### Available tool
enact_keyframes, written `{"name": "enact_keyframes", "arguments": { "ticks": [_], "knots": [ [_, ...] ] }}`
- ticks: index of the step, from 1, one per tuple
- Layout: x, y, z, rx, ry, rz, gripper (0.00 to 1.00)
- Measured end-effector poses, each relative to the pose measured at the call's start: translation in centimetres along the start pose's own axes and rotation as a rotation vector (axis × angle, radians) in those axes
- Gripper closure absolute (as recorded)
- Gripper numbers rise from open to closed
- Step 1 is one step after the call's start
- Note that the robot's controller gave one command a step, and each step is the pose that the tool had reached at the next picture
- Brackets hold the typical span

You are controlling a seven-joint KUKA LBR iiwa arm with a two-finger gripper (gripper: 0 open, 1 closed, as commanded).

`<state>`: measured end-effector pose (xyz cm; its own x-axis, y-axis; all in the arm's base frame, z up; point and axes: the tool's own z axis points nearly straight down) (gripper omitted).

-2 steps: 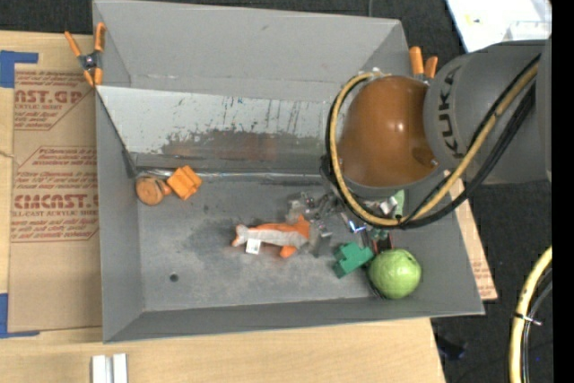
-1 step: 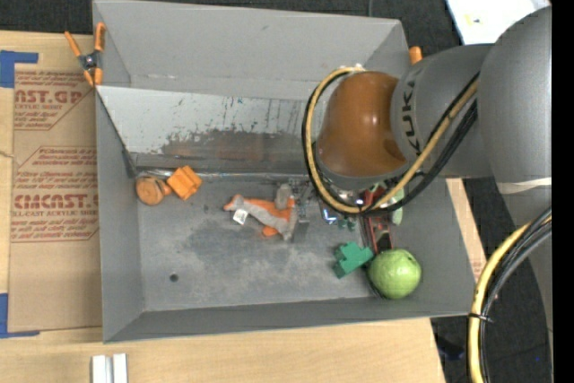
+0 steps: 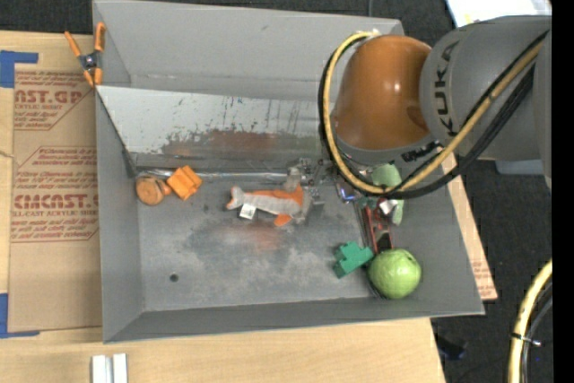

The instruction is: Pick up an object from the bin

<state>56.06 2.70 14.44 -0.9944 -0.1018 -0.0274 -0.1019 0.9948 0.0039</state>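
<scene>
From the camera view I am seeing the grey bin point(image 3: 117, 282) with its sloping walls closing in on a flat floor. The arm is coming in from the right of the frame, and its orange cover point(image 3: 381, 94) is hanging over the upper right part of the bin. The lower left and lower middle of the floor are lying open. The upper right is crowded by the arm and its cables.

The gripper point(image 3: 303, 186) is sitting low near the middle of the floor, close to the foot of the back wall. I cannot tell whether it is open or closed (its metal parts are blending into the grey there).

Just to its left, touching or nearly so, an orange-and-white thing point(image 3: 260, 204) is lying flat at the middle of the floor. It is long and narrow, with a whitish left end and an orange body running right toward the gripper.

At the left of the floor an orange block point(image 3: 185, 182) and a round brown disc point(image 3: 151, 190) are sitting side by side. At the lower right a green block point(image 3: 352, 258) is lying just beside a green ball point(image 3: 395, 274), which is resting against the right wall.
</scene>
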Motion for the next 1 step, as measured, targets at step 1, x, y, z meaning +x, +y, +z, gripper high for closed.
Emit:
{"name": "enact_keyframes", "arguments": {
  "ticks": [1],
  "knots": [
    [-1.36,0.94,-4.93,-0.002,-0.001,0.111,1.00]
  ]
}}
